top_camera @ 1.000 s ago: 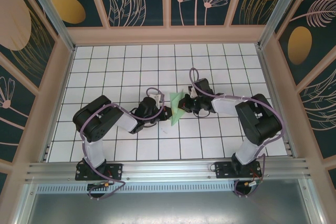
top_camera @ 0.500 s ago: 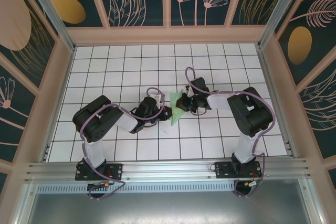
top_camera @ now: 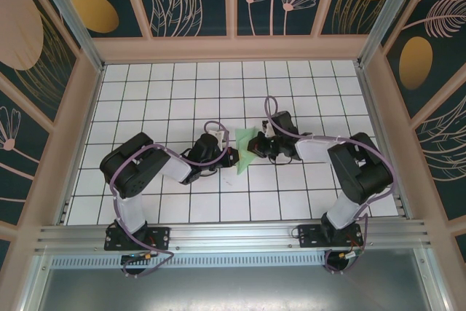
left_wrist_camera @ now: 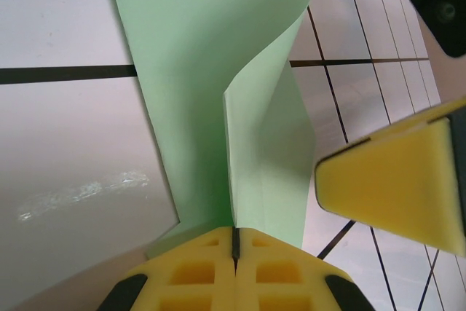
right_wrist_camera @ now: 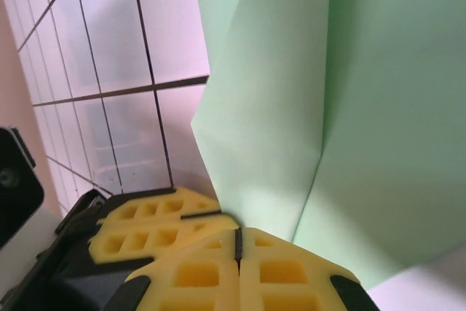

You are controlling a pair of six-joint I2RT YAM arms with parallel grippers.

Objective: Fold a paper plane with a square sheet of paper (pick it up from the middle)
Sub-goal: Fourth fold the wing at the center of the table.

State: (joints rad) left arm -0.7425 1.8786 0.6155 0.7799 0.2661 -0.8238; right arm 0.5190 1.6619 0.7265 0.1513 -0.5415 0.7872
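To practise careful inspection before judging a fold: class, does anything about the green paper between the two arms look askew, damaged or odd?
Nothing looks torn. The paper is partly folded: one flap curls up instead of lying flat, while the left arm's fingers and right arm's fingers each pinch an edge.

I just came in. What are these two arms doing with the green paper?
Two arms are folding a pale green sheet of paper in the middle of the white grid table. The left arm has its jaws shut on one side of it, the right arm on the opposite side. The sheet shows creases and a curled flap, but it is not yet a finished plane.
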